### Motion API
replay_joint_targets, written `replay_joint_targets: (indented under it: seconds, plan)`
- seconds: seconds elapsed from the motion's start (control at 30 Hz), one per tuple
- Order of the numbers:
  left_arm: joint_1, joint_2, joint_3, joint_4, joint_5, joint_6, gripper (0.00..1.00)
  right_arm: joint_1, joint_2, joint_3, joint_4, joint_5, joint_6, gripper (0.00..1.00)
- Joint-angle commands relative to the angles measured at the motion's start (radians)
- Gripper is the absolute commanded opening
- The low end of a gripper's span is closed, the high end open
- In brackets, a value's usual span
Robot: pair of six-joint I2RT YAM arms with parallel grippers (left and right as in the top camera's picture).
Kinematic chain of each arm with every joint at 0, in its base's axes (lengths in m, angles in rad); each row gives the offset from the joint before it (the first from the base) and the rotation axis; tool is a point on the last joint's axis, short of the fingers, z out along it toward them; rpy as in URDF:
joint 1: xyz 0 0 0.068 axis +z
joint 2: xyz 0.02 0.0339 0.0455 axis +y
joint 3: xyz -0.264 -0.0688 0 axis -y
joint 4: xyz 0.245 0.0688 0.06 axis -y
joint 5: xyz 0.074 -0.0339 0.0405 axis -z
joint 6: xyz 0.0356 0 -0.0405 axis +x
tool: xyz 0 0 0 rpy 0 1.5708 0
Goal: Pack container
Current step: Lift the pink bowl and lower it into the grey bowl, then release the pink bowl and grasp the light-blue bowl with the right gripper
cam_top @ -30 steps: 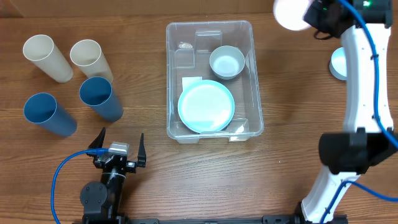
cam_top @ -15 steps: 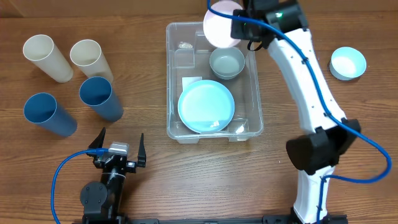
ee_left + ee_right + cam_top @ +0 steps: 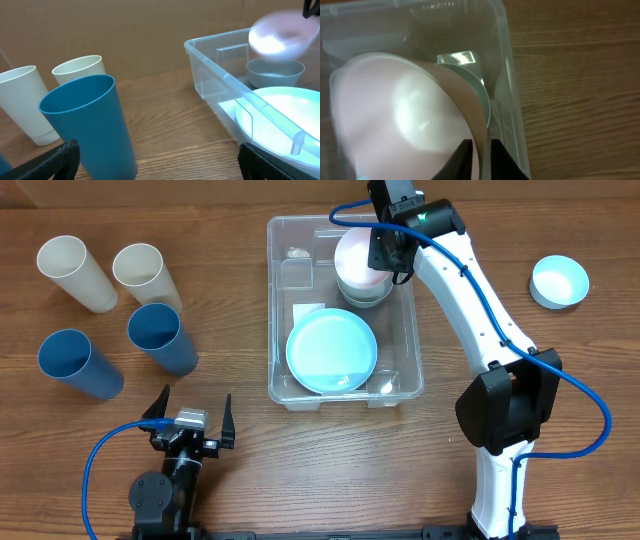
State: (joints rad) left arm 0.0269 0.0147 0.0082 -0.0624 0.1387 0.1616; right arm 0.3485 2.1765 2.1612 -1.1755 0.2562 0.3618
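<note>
Now my right gripper, opening to release the pink bowl, has dropped from the far rim to just over the grey bowl inside the container at upper centre of the wooden table, while my left gripper gapes wide at lower left.

Right claw has brought the pink bowl above the grey bowl.

Right arm: 2 white tubular links joined by black joint housings, with a blue cable routed alongside.
Left arm: black body, 1 blue cable loop.
Left gripper: 2 black tapered fingers, silver centre block.
Right gripper: 2 black fingers.
</note>
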Motion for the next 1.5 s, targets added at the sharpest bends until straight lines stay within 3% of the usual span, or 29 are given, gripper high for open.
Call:
replay_joint_targets:
  seconds: [0.0, 0.27, 0.5, 0.57, 0.7, 0.83, 0.97, 1.33, 1.47]
  plan:
    - [0.005, -0.010, -0.003, -0.001, 0.008, 0.018, 1.00, -0.002, -0.002, -0.002, 0.011, 0.020, -0.014, 0.45]
    - [0.005, -0.010, -0.003, -0.001, 0.008, 0.018, 1.00, 0.011, -0.005, 0.022, 0.003, 0.012, -0.090, 0.40]
    - [0.005, -0.010, -0.003, -0.001, 0.008, 0.018, 1.00, -0.069, -0.039, 0.161, -0.075, -0.014, 0.010, 0.53]
    - [0.005, -0.010, -0.003, -0.001, 0.008, 0.018, 1.00, -0.141, -0.042, 0.163, -0.096, -0.029, 0.051, 0.57]
    - [0.005, -0.010, -0.003, -0.001, 0.008, 0.018, 1.00, -0.430, -0.039, 0.155, -0.158, -0.155, 0.167, 0.61]
    - [0.005, -0.010, -0.003, -0.001, 0.008, 0.018, 1.00, -0.662, -0.013, 0.153, -0.208, -0.251, 0.170, 0.61]
    - [0.005, -0.010, -0.003, -0.001, 0.008, 0.018, 1.00, -0.777, 0.027, 0.106, -0.217, -0.251, 0.132, 0.61]
    - [0.005, -0.010, -0.003, -0.001, 0.008, 0.018, 1.00, -0.809, 0.192, -0.055, -0.069, -0.251, 0.133, 0.60]
    - [0.005, -0.010, -0.003, -0.001, 0.008, 0.018, 1.00, -0.809, 0.203, -0.087, -0.033, -0.251, 0.132, 0.52]
